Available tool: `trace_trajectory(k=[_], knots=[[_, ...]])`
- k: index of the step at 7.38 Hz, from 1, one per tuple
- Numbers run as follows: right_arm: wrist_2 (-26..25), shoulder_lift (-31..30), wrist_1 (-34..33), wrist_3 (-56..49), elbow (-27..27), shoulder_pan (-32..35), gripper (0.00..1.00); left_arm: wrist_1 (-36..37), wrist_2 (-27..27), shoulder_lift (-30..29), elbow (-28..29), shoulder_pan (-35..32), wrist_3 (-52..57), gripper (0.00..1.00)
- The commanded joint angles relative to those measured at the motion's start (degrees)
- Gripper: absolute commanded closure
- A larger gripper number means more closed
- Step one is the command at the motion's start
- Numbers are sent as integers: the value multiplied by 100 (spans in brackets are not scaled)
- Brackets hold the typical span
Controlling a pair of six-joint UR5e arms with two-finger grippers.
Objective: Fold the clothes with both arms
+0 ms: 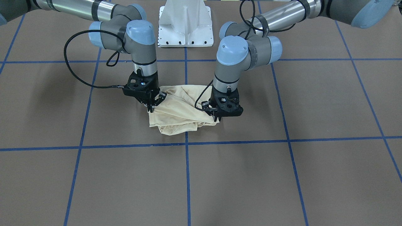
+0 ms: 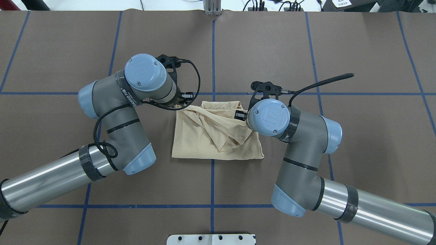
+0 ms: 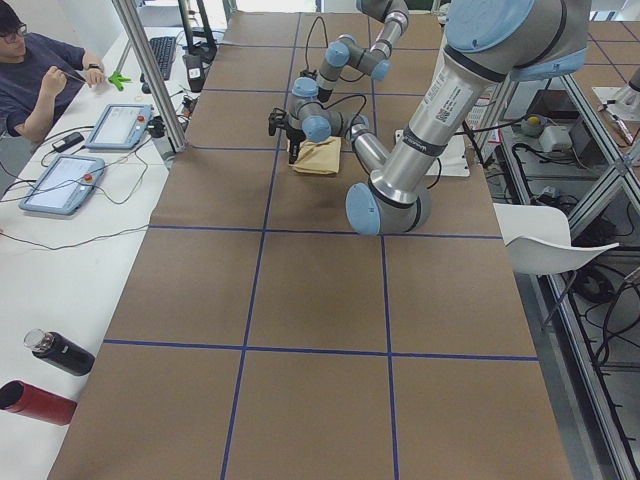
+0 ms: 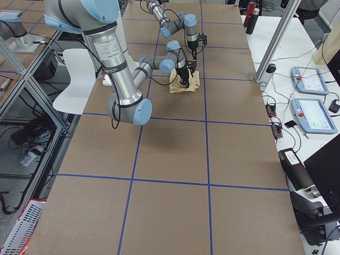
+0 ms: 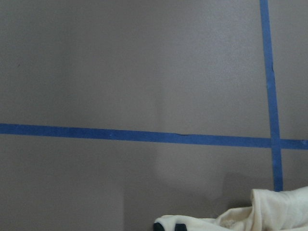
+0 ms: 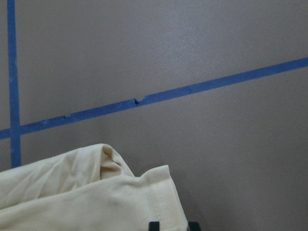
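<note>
Exterior front-facing: we see the cream T-shirt [image 1: 180, 111] bunched and rumpled on the brown table [image 1: 282, 175], lying across a blue tape line [image 1: 187, 175]. We mark the left gripper [image 1: 217, 118] letting go of one side edge and the right gripper [image 1: 152, 106] the opposite edge. Both jaws are narrow, opening to release the fabric. Both wrist views show cloth at the fingertips.

Crumpled shirt [image 2: 194, 144] betw. L arm [image 2: 122, 131], R arm [image 2: 299, 153]
</note>
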Motion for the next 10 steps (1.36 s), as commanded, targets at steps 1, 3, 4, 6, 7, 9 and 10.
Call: trace_trajectory(k=[1,3,4,6,7,9,10], knots=[[450,238,-50,-337,39,242,0,-329,-114,210,-90,-218,612,0],[576,695,-548,-347,48,244,0,-382,-587,788,-502,-630,1692,0],[533,959,-978,-374,48,61,0,-373,-868,956,-539,-859,2247,0],[-52,1013,-1244,-1255,-22,-439,2,-382,-889,1001,-548,-905,2349,0],[-326,1066,-1429,-1705,-83,-599,5,-373,-889,1010,-574,-905,2340,0],[-425,1102,-1457,-2121,-259,-679,23,-373,-889,1010,-574,-905,2323,0],[-548,1084,-1466,-2375,-277,-679,56,-373,-889,1010,-574,-905,2323,0]])
